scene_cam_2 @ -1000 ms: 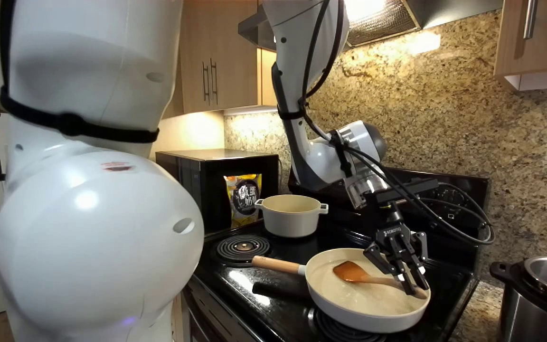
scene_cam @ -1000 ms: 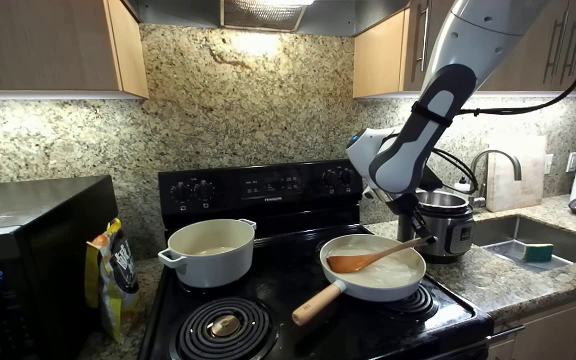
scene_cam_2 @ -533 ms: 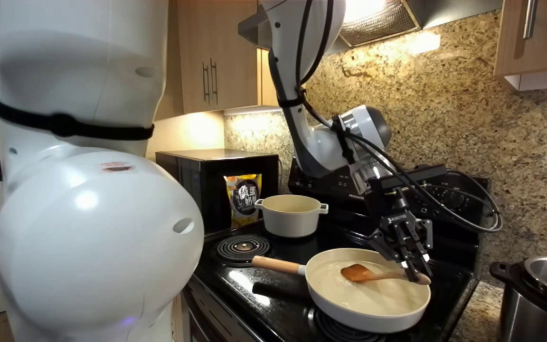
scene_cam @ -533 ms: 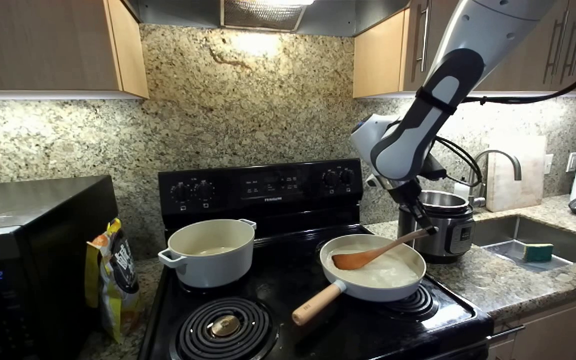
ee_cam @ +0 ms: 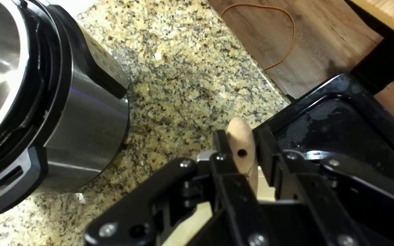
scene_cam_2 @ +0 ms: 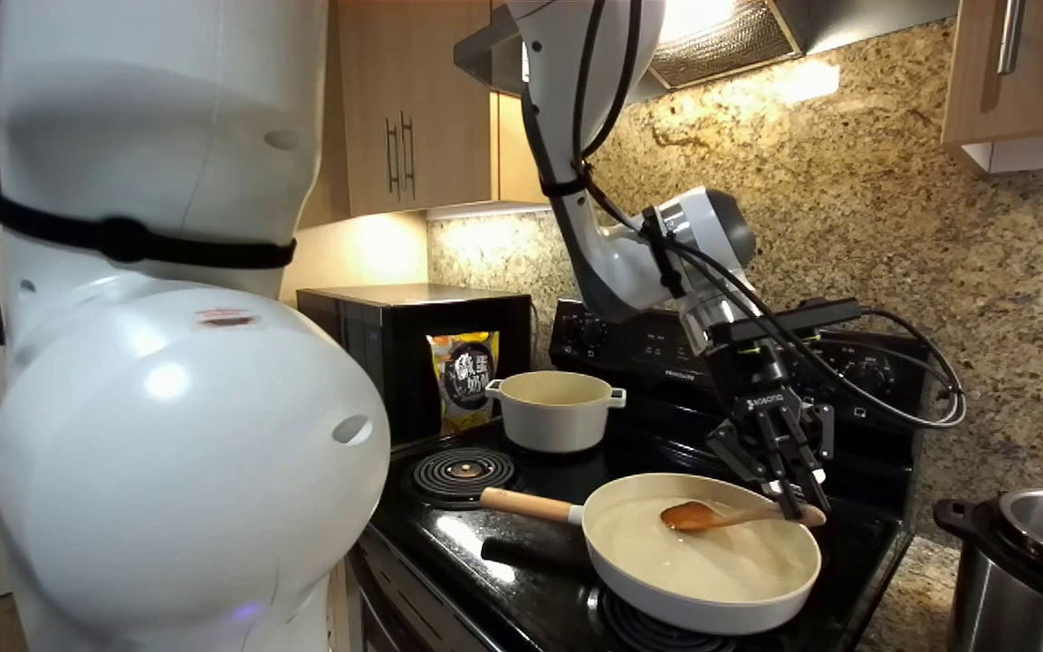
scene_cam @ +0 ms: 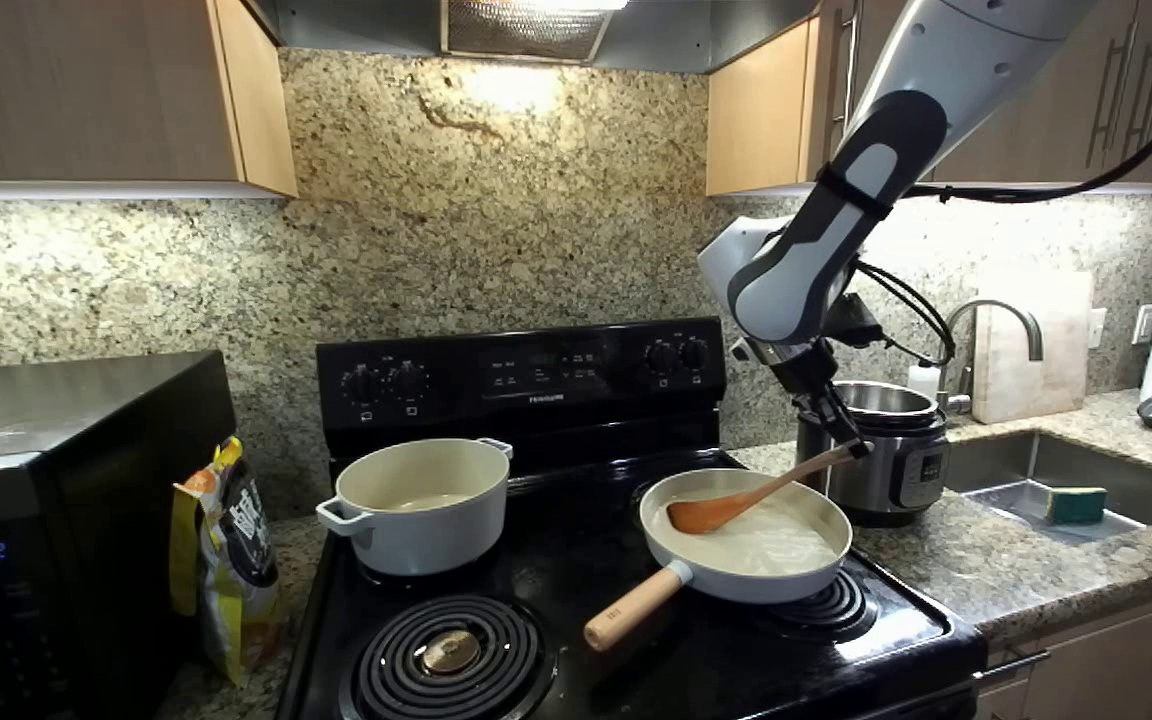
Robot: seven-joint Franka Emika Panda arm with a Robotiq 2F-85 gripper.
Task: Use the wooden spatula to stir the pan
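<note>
Frying pan (scene_cam_2: 712, 618), round, shallow, cream-white, pale wooden handle: on a black coil-burner stove (scene_cam_2: 558, 475). Wooden spatula (scene_cam_2: 692, 517), slim, orange-brown: blade inside the pan, contact with the base unclear. Gripper (scene_cam_2: 807, 507), black, two-fingered: over the pan's rim, clamped on the spatula's handle. Pot (scene_cam_2: 556, 427), deep, cream-white, two-handled: beyond the pan, apart. Cooker (scene_cam_2: 997, 589), steel-and-black, cylindrical: apart from the pan, partly visible.

Pincer (scene_cam_2: 807, 509) raised, wooden spatula (scene_cam: 763, 491) tilted more steeply, blade (scene_cam: 702, 515) shifted in pan (scene_cam: 768, 589)
</note>
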